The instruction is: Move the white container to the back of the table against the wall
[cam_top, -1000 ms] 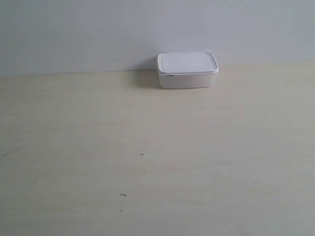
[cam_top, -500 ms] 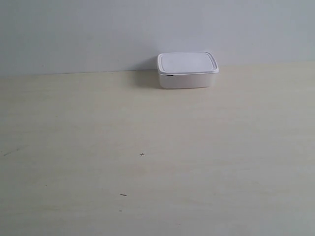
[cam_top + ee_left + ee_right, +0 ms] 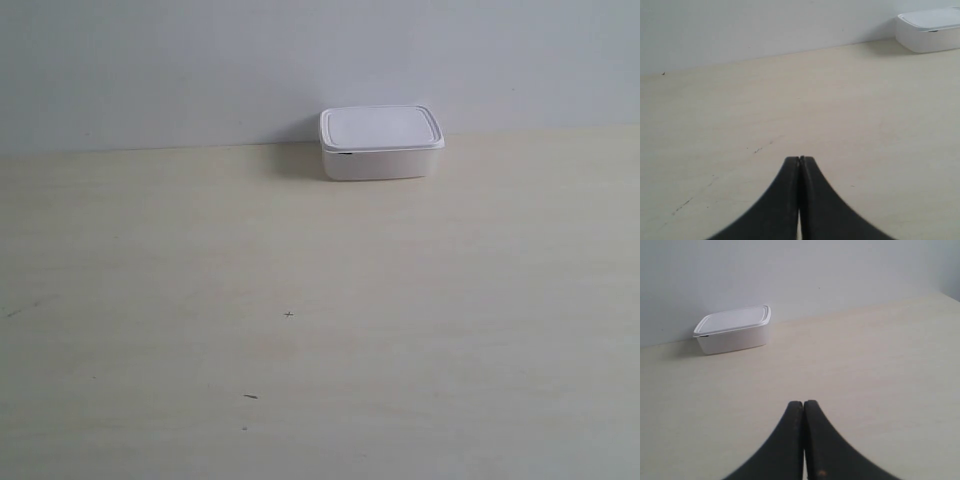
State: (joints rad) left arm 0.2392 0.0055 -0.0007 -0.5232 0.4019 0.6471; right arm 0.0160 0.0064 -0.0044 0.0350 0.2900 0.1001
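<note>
White plastic is what you are looking for: the white container sits flat and upright at the far edge of the tabletop, right by the wall. Whether its rear side actually touches the wall, you cannot tell from these views. Its lid is on and lies level.

Your left fingers are pressed together, tip to tip, with nothing between them. They are held well above bare tabletop. The container is well apart from them, far beyond the tips and off to one side of the line they point along. A small dark mark lies on the wood a little ahead of these tips.

Your right fingers are likewise closed on nothing, tips meeting. The container lies well ahead of them too, off to one side, and nearer to them than to the left pair. Neither pair touches the container.
</note>
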